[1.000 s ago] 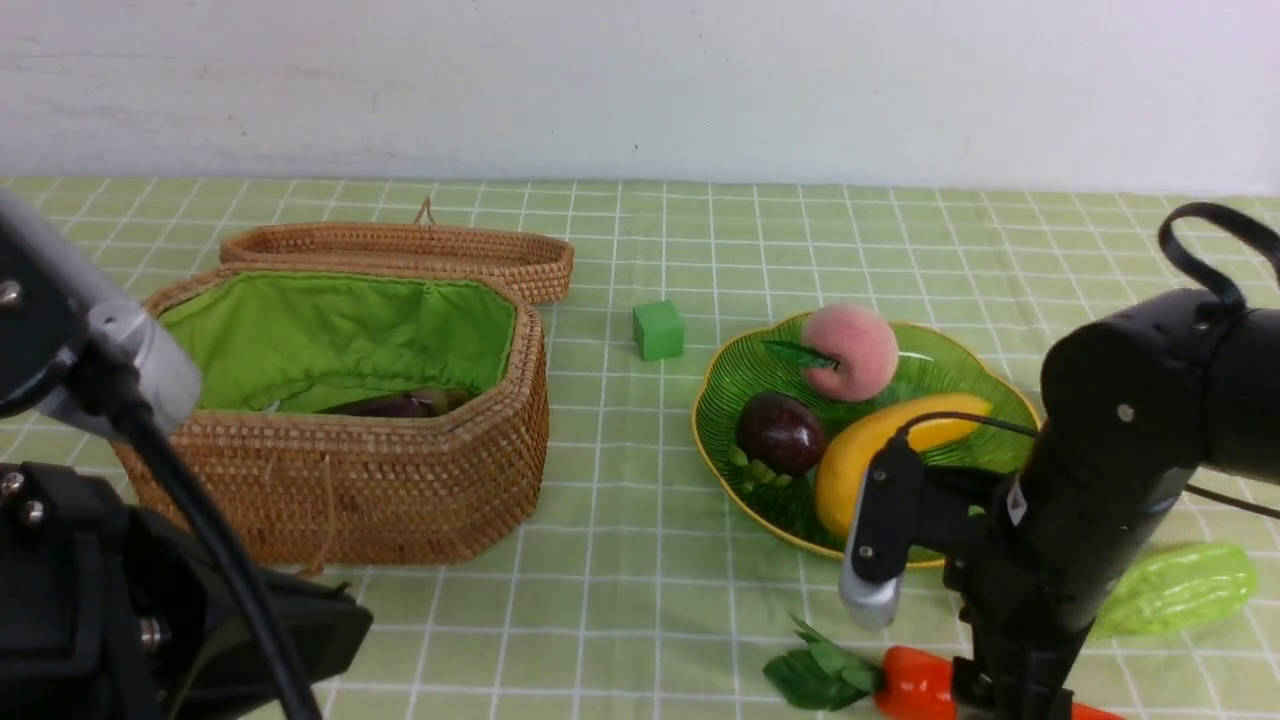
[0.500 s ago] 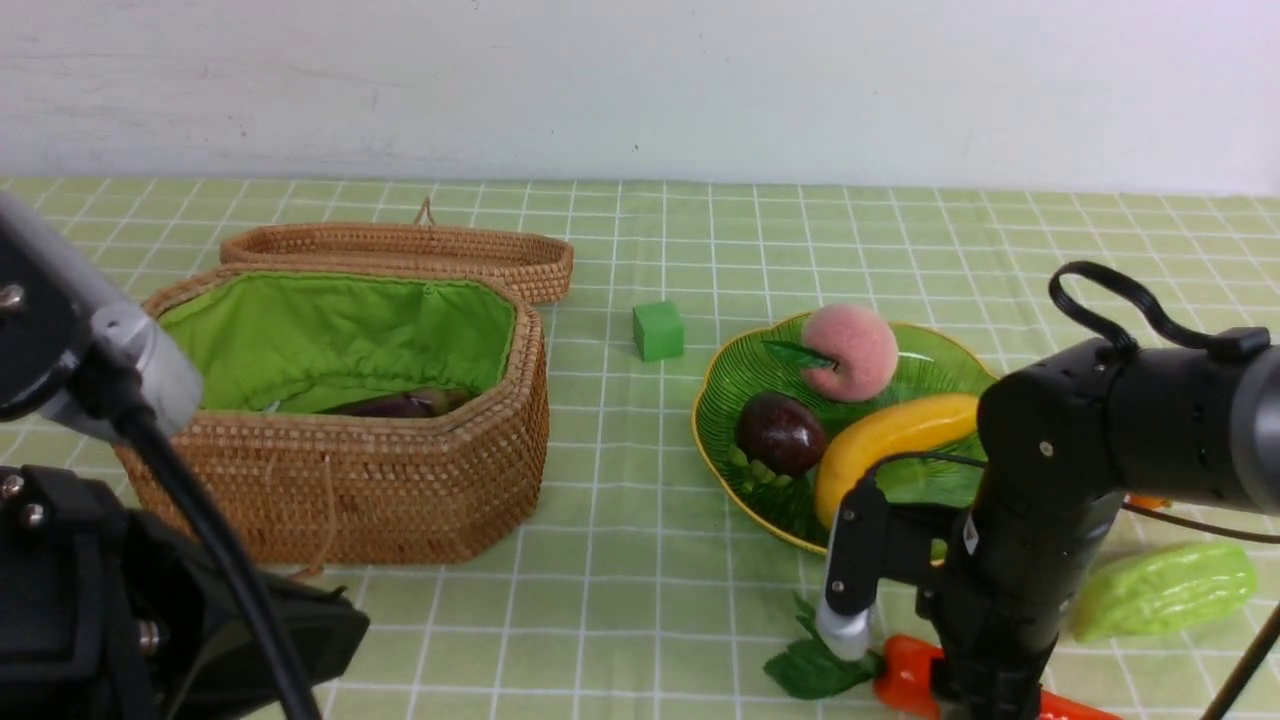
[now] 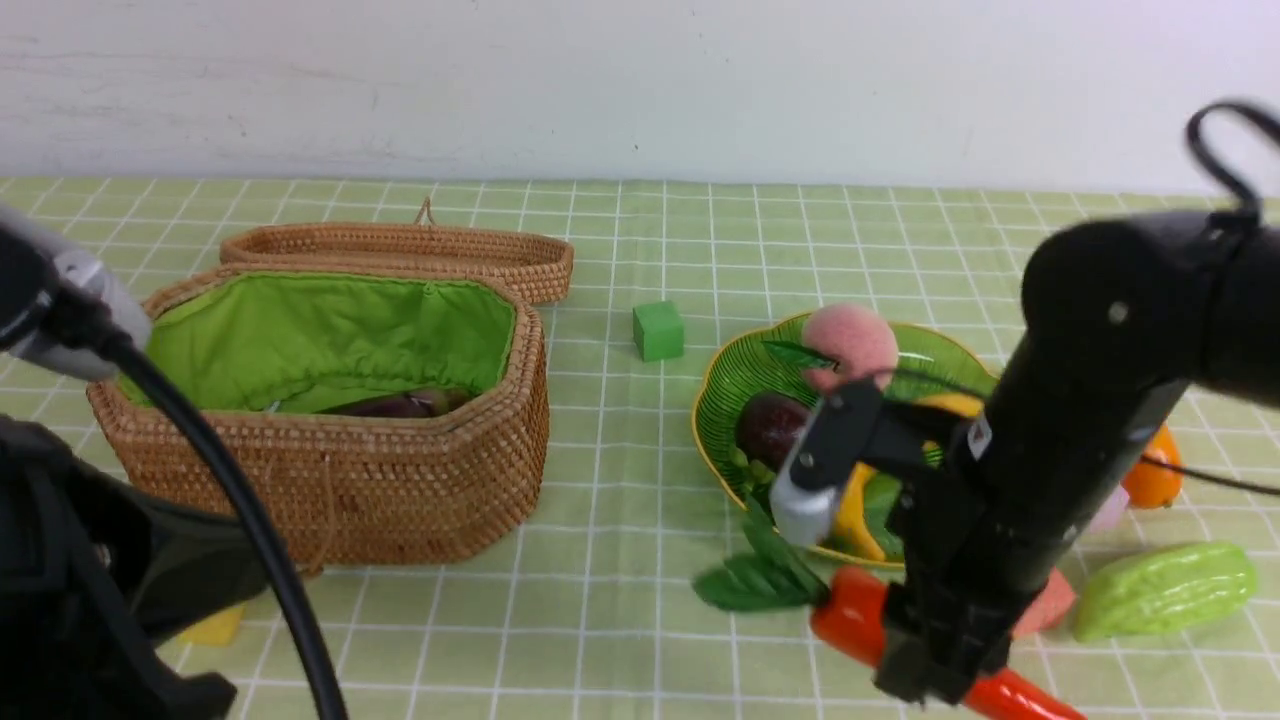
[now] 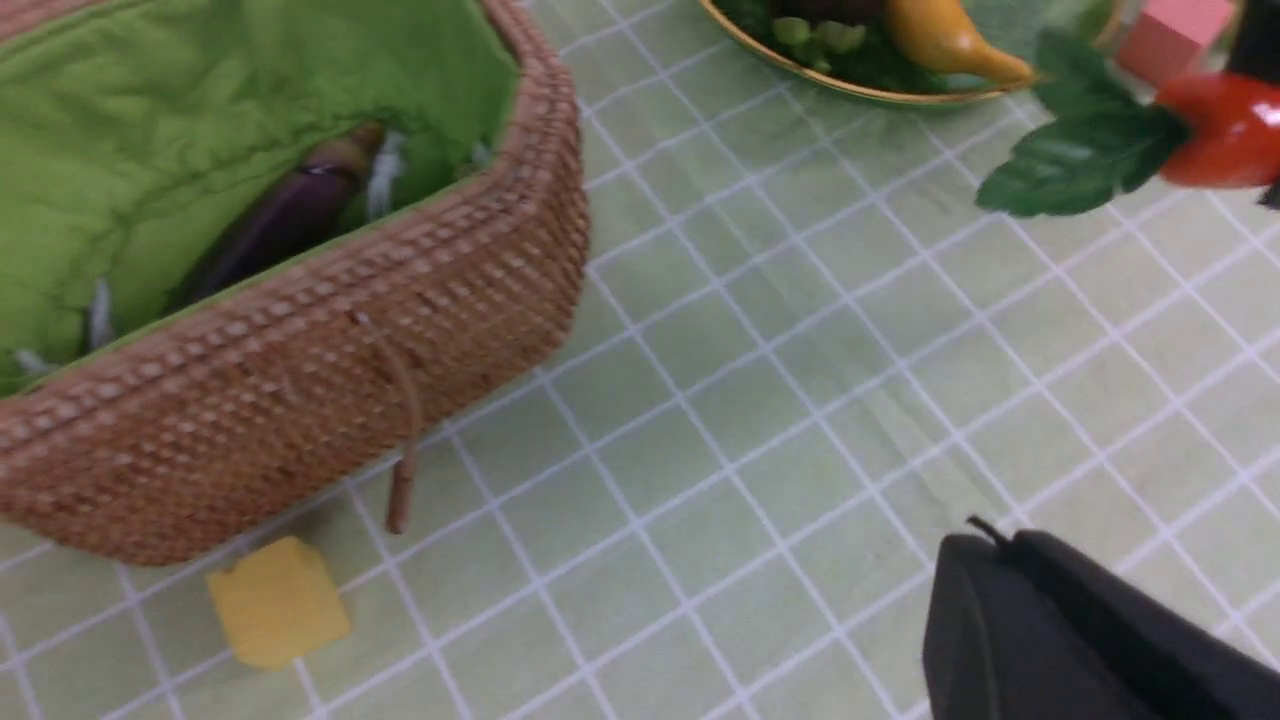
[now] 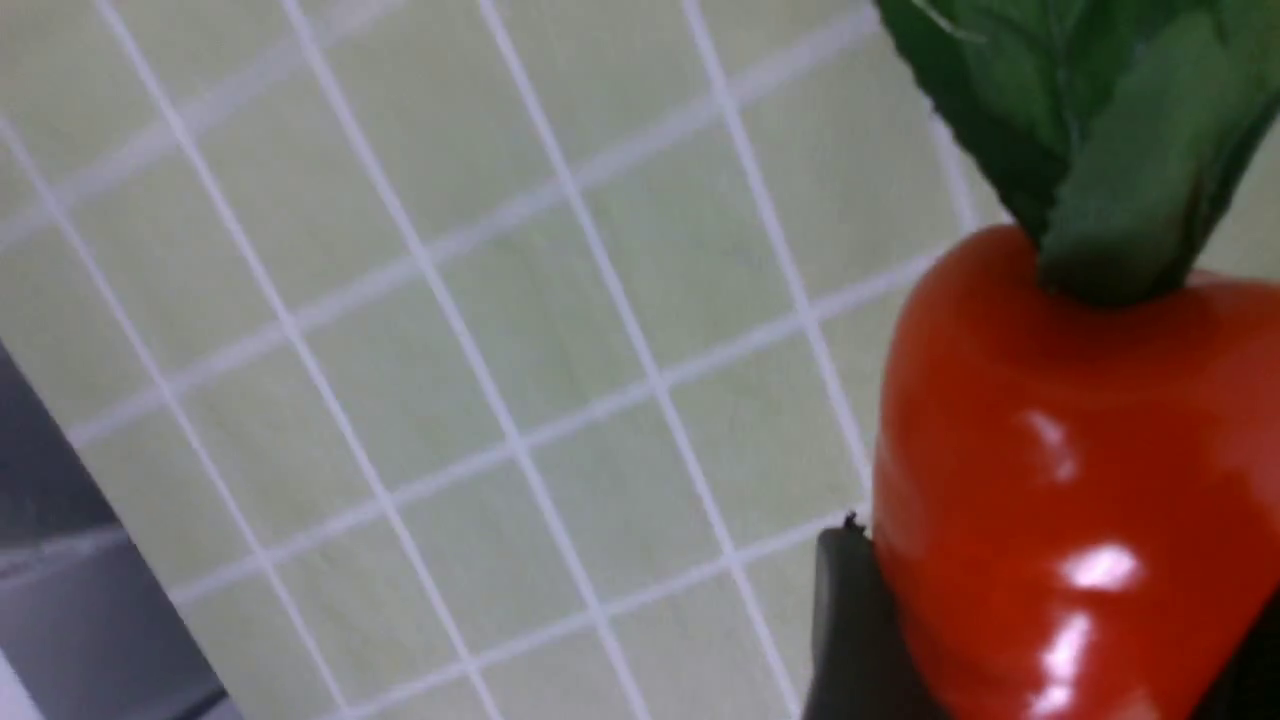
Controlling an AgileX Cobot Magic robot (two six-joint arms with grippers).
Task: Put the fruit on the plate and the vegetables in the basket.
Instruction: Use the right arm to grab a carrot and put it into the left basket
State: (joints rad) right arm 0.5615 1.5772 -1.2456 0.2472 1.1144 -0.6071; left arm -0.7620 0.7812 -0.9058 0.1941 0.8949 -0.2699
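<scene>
R. claw (image 3: pixel 945 655) clamped on the carrot (image 3: pixel 860 610), which looks clear of the desk (image 3: pixel 620 640), body slanting, leaves out toward the plate side. L. claw (image 4: pixel 1000 545) has its tips together, nothing in it, near the basket (image 3: pixel 330 490).

Status, approx.: fruit side mostly done, veg side 1 of 3.

Fruit: peach (image 3: pixel 850 345), mangosteen (image 3: pixel 770 430) and banana (image 3: pixel 853 515) all on the green plate (image 3: pixel 720 370), banana partly hidden behind R. arm. Mango (image 3: pixel 1155 470) is off the plate, on the desk to the right, w/ a pink block (image 3: pixel 1108 510) next to it. So 1 fruit left.

Veg: eggplant (image 4: pixel 265 225) already in the basket, lying on the green cloth. Carrot in hand, not in yet. Bitter gourd (image 3: pixel 1165 590) on the desk at far right, in front of the mango. So 2 veg left incl. the one held.

Basket is open, lid (image 3: pixel 400 250) laid back behind it, so no lid work needed. Green block (image 3: pixel 658 331) and yellow block (image 4: pixel 278 600) aren't part of the job; leave as is.

Next, prob.: carry carrot left to the basket, maybe w/ a pass to L. claw, since the basket is on that side. Risk: leaves or long tip could catch the plate or basket rim; keep it high.
</scene>
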